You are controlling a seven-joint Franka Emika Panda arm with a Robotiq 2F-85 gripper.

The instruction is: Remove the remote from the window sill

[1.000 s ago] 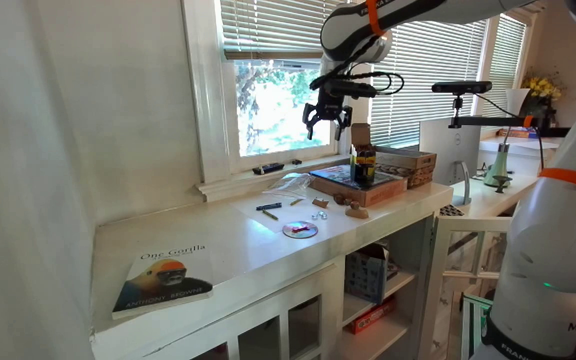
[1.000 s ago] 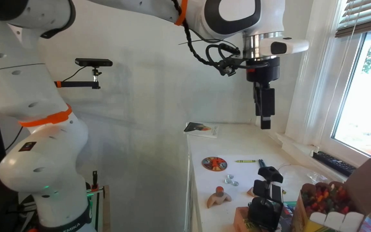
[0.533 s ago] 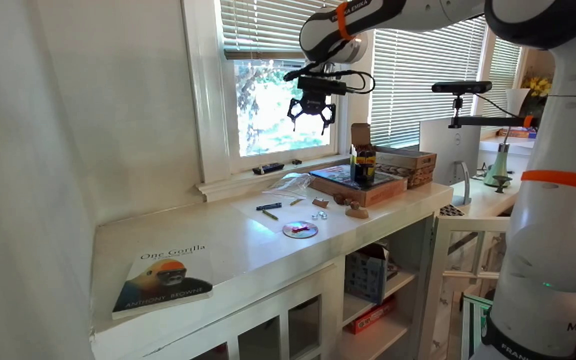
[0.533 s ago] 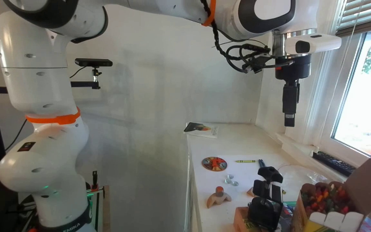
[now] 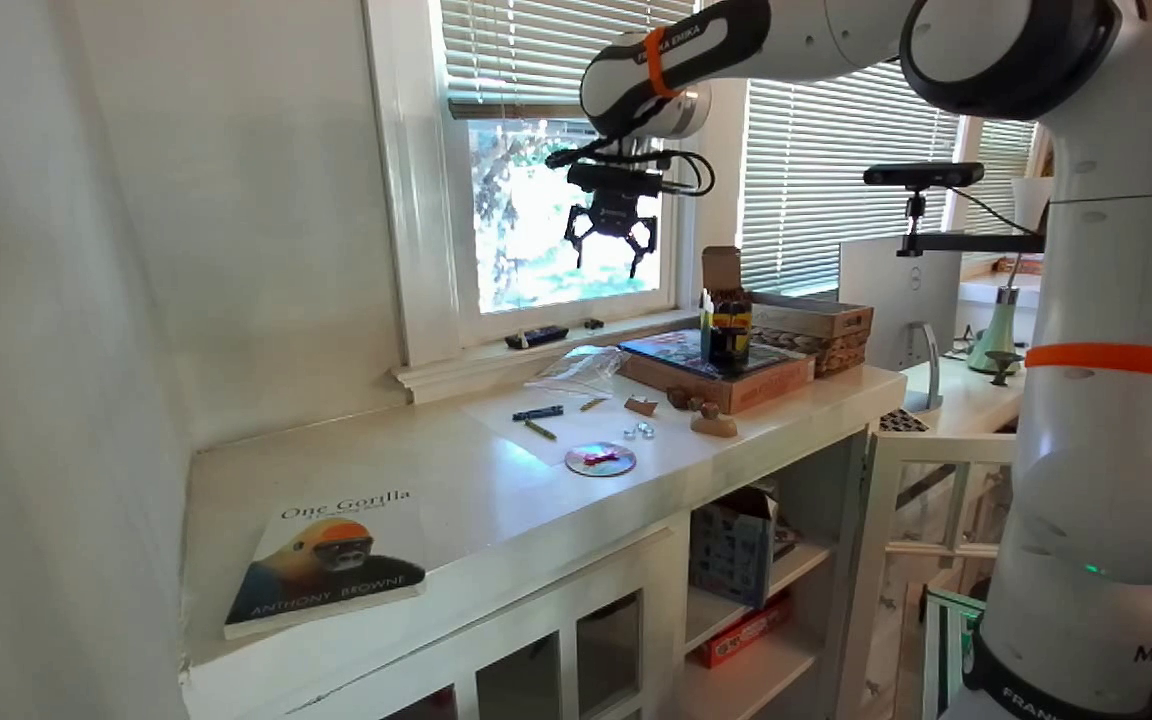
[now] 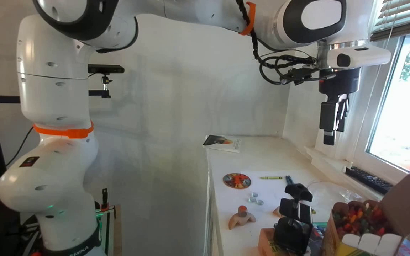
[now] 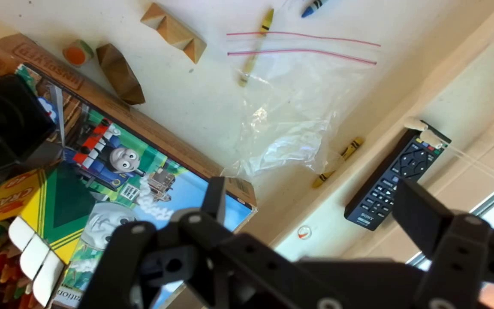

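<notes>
The remote (image 7: 395,174) is a slim black bar with buttons, lying flat on the white window sill (image 7: 332,223). Two pale blind-cord ends rest at its far end. In the exterior views the remote (image 5: 537,337) (image 6: 368,180) lies along the sill (image 5: 451,373) (image 6: 327,160) below the window. My gripper (image 5: 606,268) is open and empty, pointing down well above the sill, in front of the glass. In the wrist view the gripper (image 7: 315,201) has its fingers wide apart, the right finger overlapping the remote's edge in the picture. In an exterior view the gripper (image 6: 333,135) is seen from the side.
A crayon box (image 6: 365,227) stands on a puzzle box (image 7: 161,171) by the sill. A black clamp-like object (image 6: 294,220) is nearby. A clear bag (image 7: 290,107), crayons, wooden blocks and a disc (image 5: 600,459) lie on the counter. A glass marble (image 7: 304,232) sits on the sill.
My arm has swung toward the window, bringing the gripper closer to the sill, and the gripper has turned clearly. The gripper has stayed open. The remote has not moved.
</notes>
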